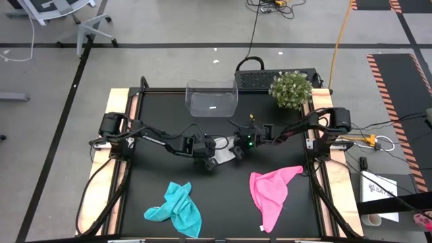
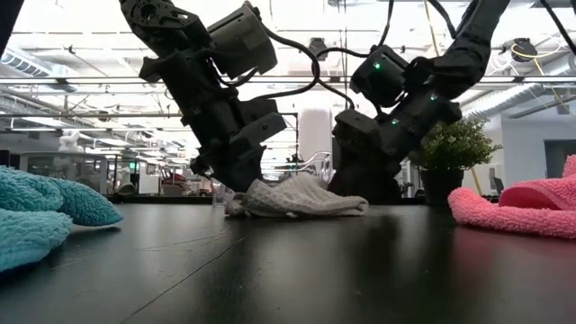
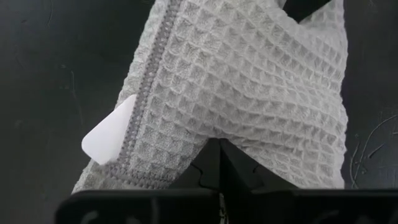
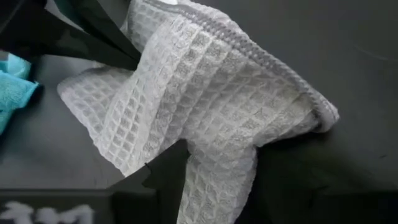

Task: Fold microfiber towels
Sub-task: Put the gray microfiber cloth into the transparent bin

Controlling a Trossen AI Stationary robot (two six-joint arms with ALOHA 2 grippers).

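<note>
The light grey-white waffle towel (image 1: 227,152) lies bunched on the black table (image 1: 223,223) at its middle, resting on its underside (image 2: 301,202). Its white tag (image 3: 109,137) sits by the hemmed edge. My left gripper (image 1: 208,160) is shut on the towel's left end. My right gripper (image 1: 238,148) stands open at the towel's right end, and a strip of cloth (image 4: 217,180) runs between its fingers. The teal towel (image 1: 177,209) lies crumpled near the front left, the pink towel (image 1: 272,191) near the front right; no gripper touches either. My left gripper pinches a bunched fold of the towel (image 3: 214,134) between its two fingers, near the hemmed edge with the tag. The fingers (image 4: 102,43) slant down from the table's left. That end (image 2: 241,196) is a little raised; the rest of the towel lies slack on the table. My right gripper has a finger (image 4: 163,177) on either side of the cloth, touching the towel.
A clear plastic bin (image 1: 211,98) stands at the far middle of the table and a small potted plant (image 1: 290,89) at the far right corner. Bare table lies between the teal and pink towels at the front.
</note>
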